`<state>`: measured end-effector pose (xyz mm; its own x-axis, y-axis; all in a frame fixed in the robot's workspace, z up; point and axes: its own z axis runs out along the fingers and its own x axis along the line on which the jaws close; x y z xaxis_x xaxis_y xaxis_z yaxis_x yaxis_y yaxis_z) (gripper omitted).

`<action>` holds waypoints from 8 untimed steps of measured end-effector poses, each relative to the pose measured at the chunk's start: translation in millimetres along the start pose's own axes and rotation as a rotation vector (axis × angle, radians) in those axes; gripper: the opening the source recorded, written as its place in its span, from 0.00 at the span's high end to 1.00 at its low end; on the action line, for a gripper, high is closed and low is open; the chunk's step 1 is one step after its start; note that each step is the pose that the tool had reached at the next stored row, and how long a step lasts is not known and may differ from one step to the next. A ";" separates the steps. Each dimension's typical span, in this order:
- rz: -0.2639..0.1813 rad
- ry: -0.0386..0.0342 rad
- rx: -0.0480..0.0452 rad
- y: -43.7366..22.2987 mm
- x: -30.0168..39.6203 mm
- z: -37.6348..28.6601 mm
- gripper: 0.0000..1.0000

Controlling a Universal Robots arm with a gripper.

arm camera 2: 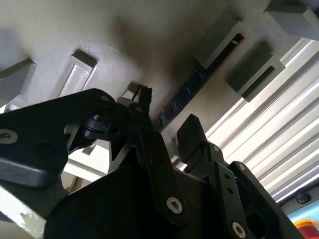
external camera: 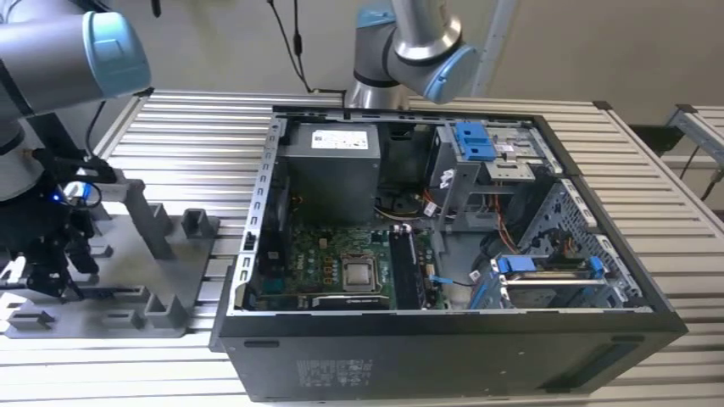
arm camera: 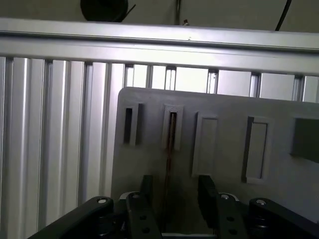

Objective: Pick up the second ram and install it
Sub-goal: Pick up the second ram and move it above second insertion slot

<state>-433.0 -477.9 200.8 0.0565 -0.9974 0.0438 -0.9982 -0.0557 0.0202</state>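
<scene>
A ribbed aluminium table (external camera: 203, 119) carries an open computer case (external camera: 453, 339). At about eight o'clock from it in the exterior view lies a grey fixture plate (external camera: 125, 322). The second ram (arm camera 2: 199, 78) stands on edge in one of the plate's slots, probably so that its thin top edge is easy to pinch. Its long axis lies flat along the slot, crosswise to the way the gripper (arm camera: 175, 181) points. The fingers (arm camera: 207, 191) are apart, one on each side of the board, and do not appear to touch it.
</scene>
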 end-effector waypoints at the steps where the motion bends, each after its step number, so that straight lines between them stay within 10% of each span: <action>1: 0.000 0.0000 -0.0001 0.0 0.0 1.2 0.50; 8: 0.000 0.0002 -0.0001 0.0 -0.2 7.4 0.50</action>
<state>-433.1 -478.0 193.4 0.0564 -0.9974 0.0440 -0.9982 -0.0556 0.0203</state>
